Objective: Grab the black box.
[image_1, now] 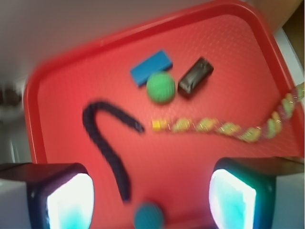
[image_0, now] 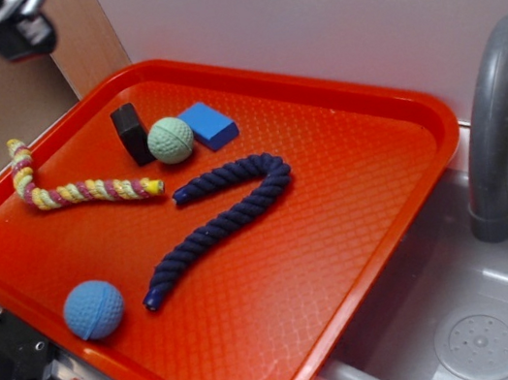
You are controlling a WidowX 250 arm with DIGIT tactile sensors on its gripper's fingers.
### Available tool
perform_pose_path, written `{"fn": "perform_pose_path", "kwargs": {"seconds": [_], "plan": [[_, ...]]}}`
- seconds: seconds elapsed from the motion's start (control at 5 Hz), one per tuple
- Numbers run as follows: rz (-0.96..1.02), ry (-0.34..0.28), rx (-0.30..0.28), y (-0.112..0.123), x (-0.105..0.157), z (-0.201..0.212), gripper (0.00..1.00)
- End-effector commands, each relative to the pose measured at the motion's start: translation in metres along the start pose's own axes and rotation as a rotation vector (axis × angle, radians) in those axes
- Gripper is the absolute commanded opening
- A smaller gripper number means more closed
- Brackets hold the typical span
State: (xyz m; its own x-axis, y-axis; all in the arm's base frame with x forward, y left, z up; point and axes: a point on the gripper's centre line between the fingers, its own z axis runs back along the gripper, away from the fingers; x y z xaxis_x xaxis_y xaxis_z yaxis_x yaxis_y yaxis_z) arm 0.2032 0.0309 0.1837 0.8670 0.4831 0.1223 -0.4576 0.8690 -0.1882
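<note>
High above the red tray (image_0: 360, 122), the hand (image_1: 151, 200) hangs with its fingers (image_1: 69, 200) spread wide, holding nothing. On the tray, the black box (image_0: 132, 133) stands touching the green ball (image_0: 170, 140); the blue block (image_0: 208, 124) lies just beside the ball's other side.
</note>
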Motion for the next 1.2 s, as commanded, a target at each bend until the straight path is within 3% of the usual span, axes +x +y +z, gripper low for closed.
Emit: {"fn": "perform_pose_path", "kwargs": {"seconds": [0.0, 0.2, 0.4, 0.6, 0.8, 1.0], "plan": [[0.502, -0.075, 0.061, 0.067, 0.04, -0.045, 1.0], [0.6, -0.098, 0.109, 0.073, 0.045, -0.068, 1.0], [0.588, -0.114, 0.106, 0.066, 0.058, -0.102, 1.0], [0.557, -0.083, 0.125, 0.051, 0.069, -0.127, 1.0], [0.54, -0.022, 0.174, 0.044, 0.066, -0.145, 0.0], [0.455, -0.007, 0.161, 0.039, 0.067, -0.129, 0.0]]}}
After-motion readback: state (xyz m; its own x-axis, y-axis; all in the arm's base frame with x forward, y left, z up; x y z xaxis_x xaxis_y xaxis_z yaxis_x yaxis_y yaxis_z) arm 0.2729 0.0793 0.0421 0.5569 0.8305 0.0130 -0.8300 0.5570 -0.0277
